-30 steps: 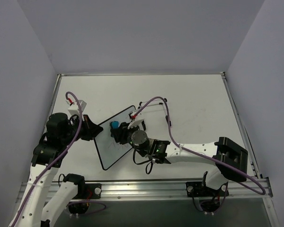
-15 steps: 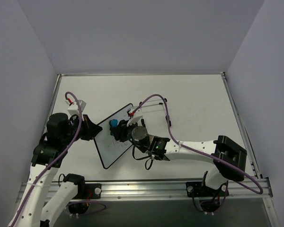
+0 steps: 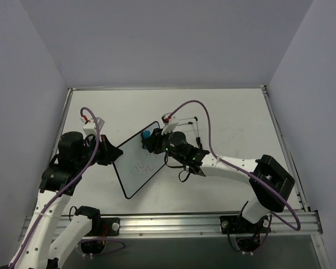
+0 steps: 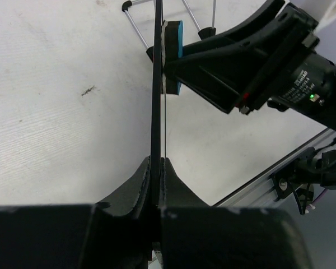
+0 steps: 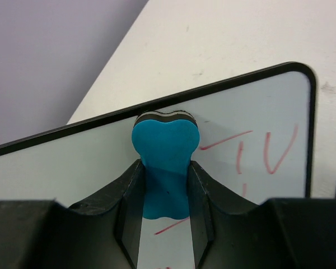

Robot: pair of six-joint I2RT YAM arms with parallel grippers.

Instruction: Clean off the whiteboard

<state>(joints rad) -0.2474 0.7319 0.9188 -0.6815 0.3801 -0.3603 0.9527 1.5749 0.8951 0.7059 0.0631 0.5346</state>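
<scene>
The whiteboard (image 3: 139, 165) was tilted over the bench (image 3: 229, 123), the left gripper (image 3: 109, 152) holding its rim with jaws clamped. The right gripper (image 3: 152, 140), jaws closed on a blue eraser (image 3: 148, 134), held it against the board's far edge, near red marks (image 5: 274, 151).

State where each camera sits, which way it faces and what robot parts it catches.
Top external: above and behind the robot, looking down on the table; left arm and right arm show.
Left wrist: on the left gripper, looking along the whiteboard it clamps edge-on; own fingers show.
Right wrist: on the right gripper, facing the board's red-marked face; own fingers grip the blue eraser.
Shared: both wrist views show the eraser and whiteboard.
</scene>
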